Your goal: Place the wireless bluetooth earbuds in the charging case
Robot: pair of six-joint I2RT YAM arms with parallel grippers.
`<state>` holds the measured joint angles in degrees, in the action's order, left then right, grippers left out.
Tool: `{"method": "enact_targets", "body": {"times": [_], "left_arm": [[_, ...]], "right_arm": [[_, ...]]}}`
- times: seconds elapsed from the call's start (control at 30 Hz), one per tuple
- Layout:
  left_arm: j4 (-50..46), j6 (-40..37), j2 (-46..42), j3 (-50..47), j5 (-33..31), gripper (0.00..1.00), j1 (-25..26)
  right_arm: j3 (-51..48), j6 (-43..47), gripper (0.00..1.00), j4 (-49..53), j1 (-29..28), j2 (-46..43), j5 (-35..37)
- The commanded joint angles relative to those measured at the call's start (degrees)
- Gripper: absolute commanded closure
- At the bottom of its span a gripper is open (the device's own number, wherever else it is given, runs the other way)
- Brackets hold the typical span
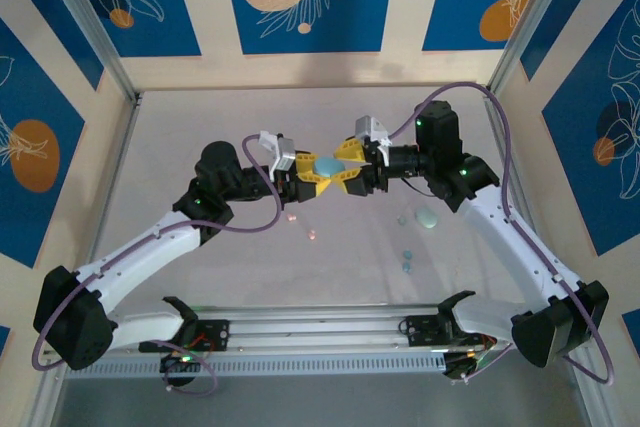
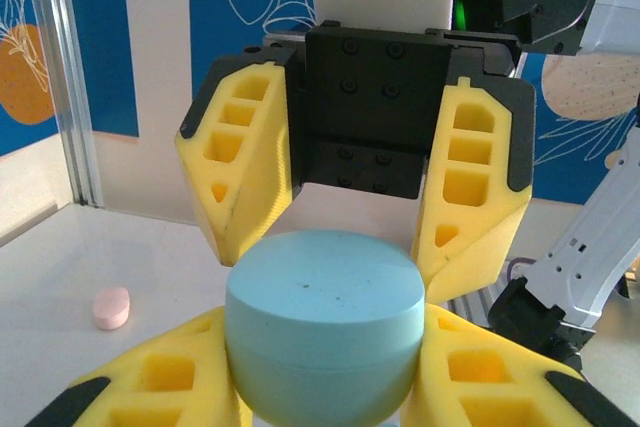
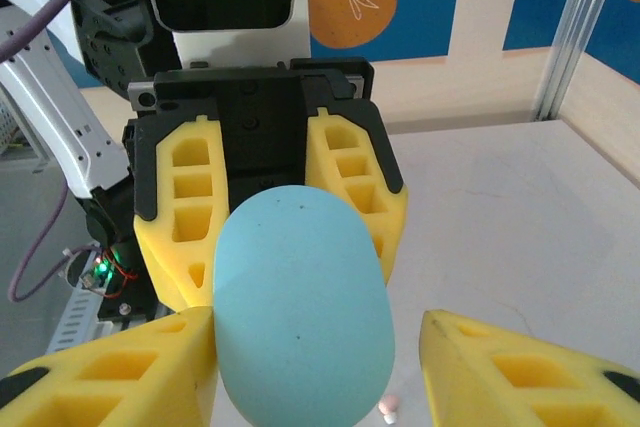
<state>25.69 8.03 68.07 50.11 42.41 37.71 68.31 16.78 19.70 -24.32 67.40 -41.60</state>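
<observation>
Left gripper [image 2: 325, 372] clamped on teal case [image 2: 322, 292]; right gripper [image 3: 315, 357] half open, fingers flanking it, one side gapped.

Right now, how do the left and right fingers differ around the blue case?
The left fingers press the case on both sides; the right fingers stand wider, one clear of it. The left fingers hold one end of it; the right fingers flank the opposite end. Both pairs are yellow with cut-out pockets.
</observation>
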Motion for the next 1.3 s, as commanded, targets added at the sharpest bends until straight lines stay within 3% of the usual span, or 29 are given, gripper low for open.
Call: {"method": "enact_targets", "body": {"times": [0.0, 0.3, 0.47, 0.9, 1.27], "left_arm": [[0.68, -1.09, -0.91, 1.92, 5.52, 0.71, 0.66], [0.71, -1.06, -0.81, 2.1, 5.58, 0.71, 0.61], [1.11, -0.74, -0.84, 2.1, 5.15, 0.71, 0.71], [0.61, -0.66, -0.55, 1.92, 4.72, 0.66, 0.73], [-1.43, -1.18, -0.47, 1.13, 2.81, 0.5, 0.74]], "right_arm": [[0.44, -6.31, 0.47, -5.91, 3.05, 0.19, 2.03], [-0.46, -7.66, 0.47, -7.67, 3.16, 0.35, 1.0], [-0.46, -2.39, 0.48, -4.98, 1.44, 0.46, 0.65], [0.77, 0.11, 0.79, -3.33, 0.19, 0.7, 1.59], [-0.63, 0.59, 0.96, -6.3, -0.73, -0.77, 2.84]]}}
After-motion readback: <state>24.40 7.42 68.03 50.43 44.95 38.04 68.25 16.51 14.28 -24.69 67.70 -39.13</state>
